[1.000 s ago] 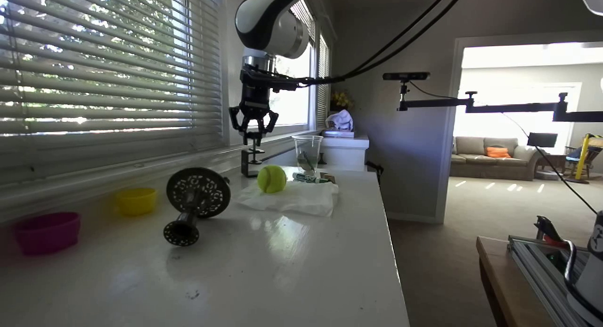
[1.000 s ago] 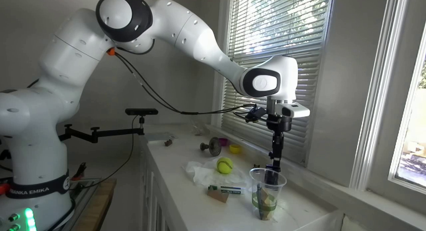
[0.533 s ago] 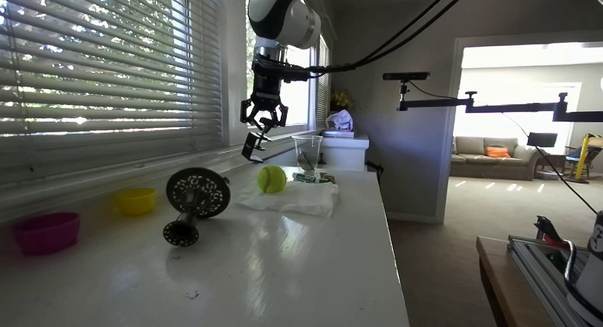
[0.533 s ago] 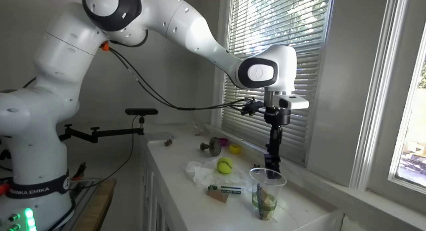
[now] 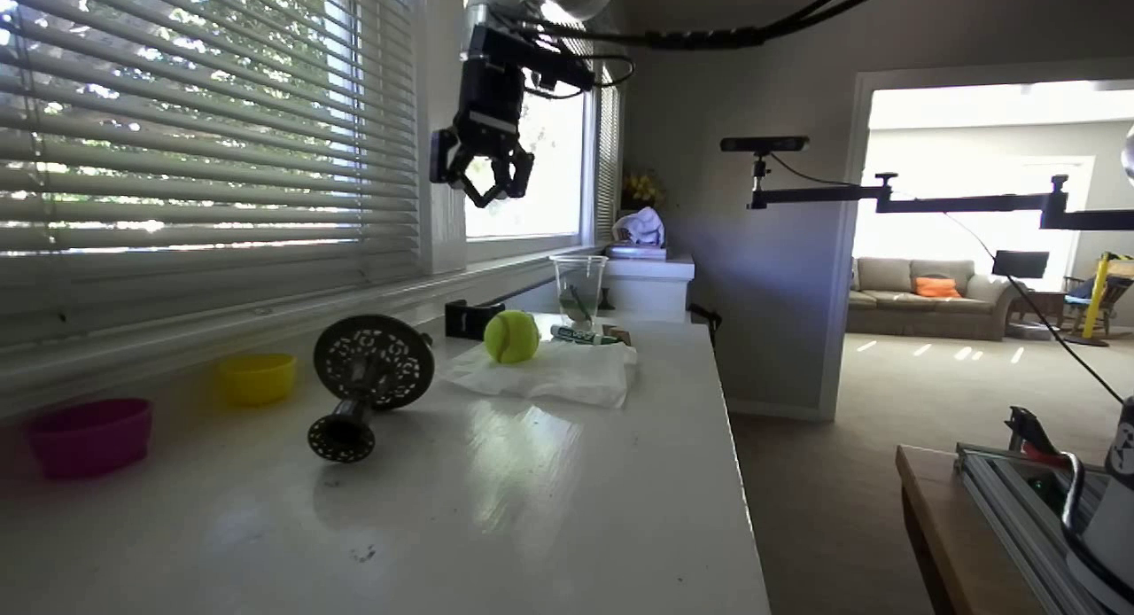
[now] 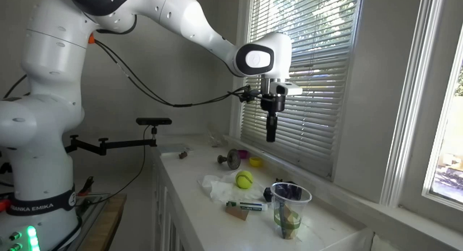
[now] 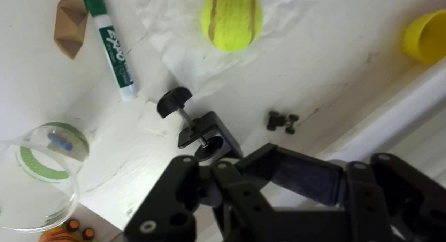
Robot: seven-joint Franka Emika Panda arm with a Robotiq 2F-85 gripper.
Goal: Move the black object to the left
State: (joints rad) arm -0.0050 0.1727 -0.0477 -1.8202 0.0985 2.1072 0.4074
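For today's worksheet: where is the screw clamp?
The screw clamp lies just left of the wrist view's centre, below the tennis ball, right of the Expo marker.

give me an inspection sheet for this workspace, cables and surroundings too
Surface: glossy white countertop, dark scuffs visible
Job's thing: matte black angular clamp, lying on countertop
Clutter: yellow-green tennis ball on crumpled white paper; green-and-white marker beside brown faceted block; clear plastic cup; round yellow bowl; round magenta bowl; dark perforated stand, sideways
Black two-finger gripper: shut above countertop; held, nothing seen
Black cables: sagging in mid-air
Surroundings: white slatted window blinds alongside countertop
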